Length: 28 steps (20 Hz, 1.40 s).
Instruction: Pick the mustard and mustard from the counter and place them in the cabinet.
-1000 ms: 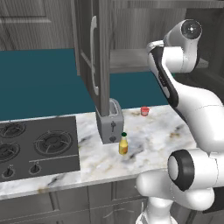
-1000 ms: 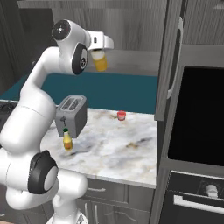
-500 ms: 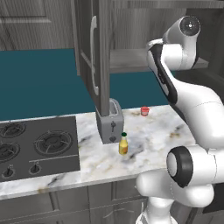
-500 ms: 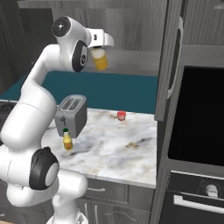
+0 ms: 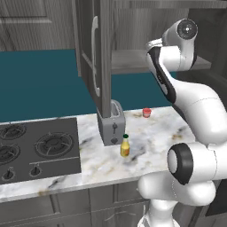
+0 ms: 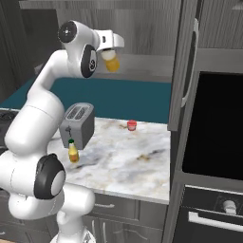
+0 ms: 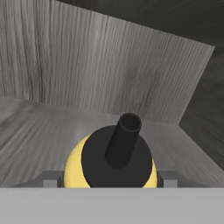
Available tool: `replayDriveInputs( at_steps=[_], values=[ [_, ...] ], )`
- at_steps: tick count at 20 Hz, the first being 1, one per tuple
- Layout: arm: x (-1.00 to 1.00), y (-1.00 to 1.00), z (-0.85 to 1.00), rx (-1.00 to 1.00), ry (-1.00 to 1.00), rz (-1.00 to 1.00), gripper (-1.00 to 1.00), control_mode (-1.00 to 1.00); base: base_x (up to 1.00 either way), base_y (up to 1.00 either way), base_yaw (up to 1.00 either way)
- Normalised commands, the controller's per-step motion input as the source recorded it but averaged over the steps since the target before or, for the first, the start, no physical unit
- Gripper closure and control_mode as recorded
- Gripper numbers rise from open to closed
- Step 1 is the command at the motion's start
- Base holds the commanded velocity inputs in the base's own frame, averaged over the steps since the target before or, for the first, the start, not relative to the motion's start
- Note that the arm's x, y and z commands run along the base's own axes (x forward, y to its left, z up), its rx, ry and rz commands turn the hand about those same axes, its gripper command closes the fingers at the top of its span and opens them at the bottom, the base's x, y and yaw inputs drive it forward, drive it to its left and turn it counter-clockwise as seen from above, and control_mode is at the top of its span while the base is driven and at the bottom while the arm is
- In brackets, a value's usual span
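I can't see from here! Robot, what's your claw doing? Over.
Claw shut on big mustard bottle, held over the cabinet shelf. Small mustard bottle on the counter by the toaster. Shelf ahead looks bare.

I see a teal wall [image 5: 40, 84] behind the worktop, with a black gas hob [image 5: 37, 148] set in at the left. A grey toaster [image 6: 76, 124] stands mid-worktop. To the right a black built-in oven [image 6: 213, 128] fills a tall dark wood-grain unit. The light is even and dim.

Mustard bottle [image 7: 109, 168] base above edge
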Motion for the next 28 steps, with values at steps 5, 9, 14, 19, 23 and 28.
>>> replayDriveInputs(
  at_steps=[5, 9, 14, 19, 23, 28],
  values=[
    [0.19, 0.00, -0.11, -0.03, -0.07, 0.00, 1.00, -1.00, 0.00, 0.00, 0.00],
    [0.17, 0.00, -0.13, -0.01, -0.05, 0.00, 1.00, -1.00, 0.00, 0.00, 0.00],
    [0.12, 0.00, -0.05, 0.00, -0.02, 0.00, 1.00, -1.00, 0.00, 0.00, 0.00],
    [0.08, 0.00, 0.00, 0.00, 0.00, 0.02, 1.00, -1.00, 0.00, 0.00, 0.00],
    [0.07, 0.00, 0.00, 0.05, 0.01, 0.04, 1.00, -1.00, 0.00, 0.00, 0.00],
    [0.03, 0.00, 0.00, 0.07, 0.04, 0.04, 1.00, -1.00, 0.00, 0.00, 0.00]
  ],
)
